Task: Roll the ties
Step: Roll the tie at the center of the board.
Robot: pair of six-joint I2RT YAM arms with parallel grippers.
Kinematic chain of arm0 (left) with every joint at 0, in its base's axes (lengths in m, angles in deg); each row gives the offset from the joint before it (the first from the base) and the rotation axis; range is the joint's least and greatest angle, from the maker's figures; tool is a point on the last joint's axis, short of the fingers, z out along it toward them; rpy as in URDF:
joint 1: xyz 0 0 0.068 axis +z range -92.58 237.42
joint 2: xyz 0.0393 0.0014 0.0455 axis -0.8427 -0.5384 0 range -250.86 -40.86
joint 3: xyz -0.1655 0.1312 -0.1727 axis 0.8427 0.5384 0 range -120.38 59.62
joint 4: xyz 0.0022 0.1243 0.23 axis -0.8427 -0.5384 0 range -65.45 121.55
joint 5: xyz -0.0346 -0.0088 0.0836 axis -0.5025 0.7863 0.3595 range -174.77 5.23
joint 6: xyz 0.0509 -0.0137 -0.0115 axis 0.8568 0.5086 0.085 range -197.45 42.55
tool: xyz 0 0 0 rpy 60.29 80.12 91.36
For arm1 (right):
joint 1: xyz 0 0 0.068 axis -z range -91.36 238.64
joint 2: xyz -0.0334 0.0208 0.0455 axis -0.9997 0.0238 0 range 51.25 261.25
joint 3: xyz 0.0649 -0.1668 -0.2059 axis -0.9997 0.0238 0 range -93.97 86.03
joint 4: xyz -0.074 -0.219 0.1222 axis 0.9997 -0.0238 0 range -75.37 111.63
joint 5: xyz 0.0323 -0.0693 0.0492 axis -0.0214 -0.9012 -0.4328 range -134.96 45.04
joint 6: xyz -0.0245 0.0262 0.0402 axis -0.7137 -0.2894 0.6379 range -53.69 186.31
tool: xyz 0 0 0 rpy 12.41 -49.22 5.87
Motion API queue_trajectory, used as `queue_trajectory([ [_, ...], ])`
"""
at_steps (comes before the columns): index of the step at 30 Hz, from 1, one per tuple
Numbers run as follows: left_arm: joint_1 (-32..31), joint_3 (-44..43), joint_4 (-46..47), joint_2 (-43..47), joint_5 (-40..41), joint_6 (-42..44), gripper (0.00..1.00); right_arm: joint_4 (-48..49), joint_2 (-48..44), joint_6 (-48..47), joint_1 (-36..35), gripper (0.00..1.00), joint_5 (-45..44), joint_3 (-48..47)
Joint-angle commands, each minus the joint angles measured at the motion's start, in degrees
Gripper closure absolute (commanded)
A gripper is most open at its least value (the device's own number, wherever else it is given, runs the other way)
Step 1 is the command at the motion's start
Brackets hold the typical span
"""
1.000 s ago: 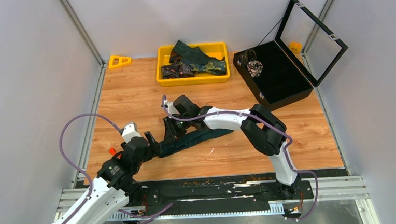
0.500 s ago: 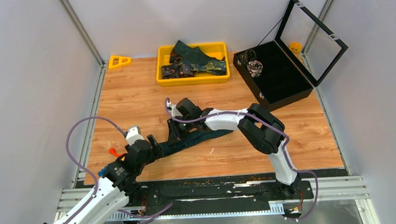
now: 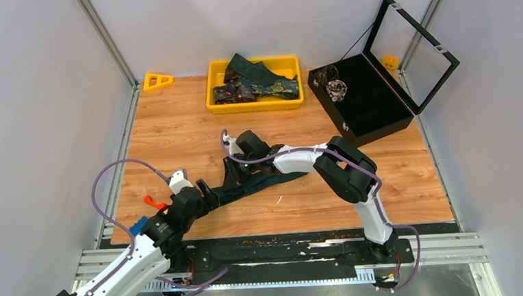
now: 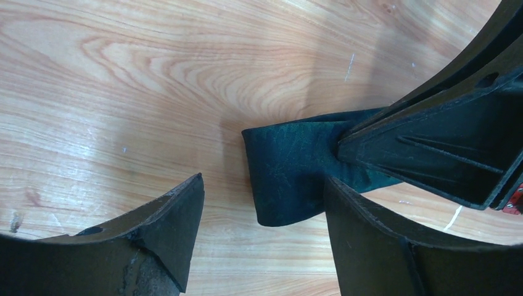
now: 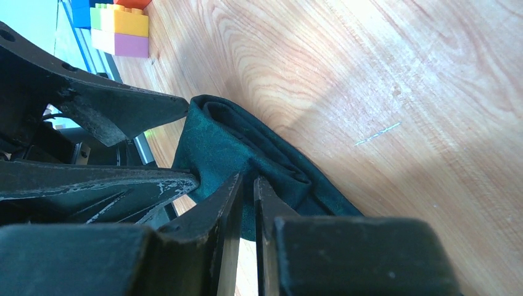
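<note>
One teal tie (image 3: 281, 179): my right jaws pinch its fold to anchor it on the bench (image 3: 175, 126); my left jaws, at 8 o'clock, spread around its end, probably to roll.

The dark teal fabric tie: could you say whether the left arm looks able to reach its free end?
Probably yes. The left end effector is open, with the end of the dark teal fabric tie lying ahead between its fingers; the right end effector pinches the tie beside that end, not over it.
</note>
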Motion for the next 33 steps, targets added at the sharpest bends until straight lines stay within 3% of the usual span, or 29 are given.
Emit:
queue_trajectory([
  [1,0.03,-0.30,2.07,1.22,1.22,-4.33,0.21,-1.35,-0.95,-0.85,0.06,0.86,-1.36,1.74],
  [10,0.02,1.72,-0.85,7.03,3.40,-12.01,0.19,-1.39,-1.95,-0.92,0.05,0.86,-1.30,2.43],
  [33,0.36,6.59,13.61,-5.88,-2.13,-15.35,0.42,0.98,-2.58,-0.57,0.07,0.87,-0.50,3.36],
])
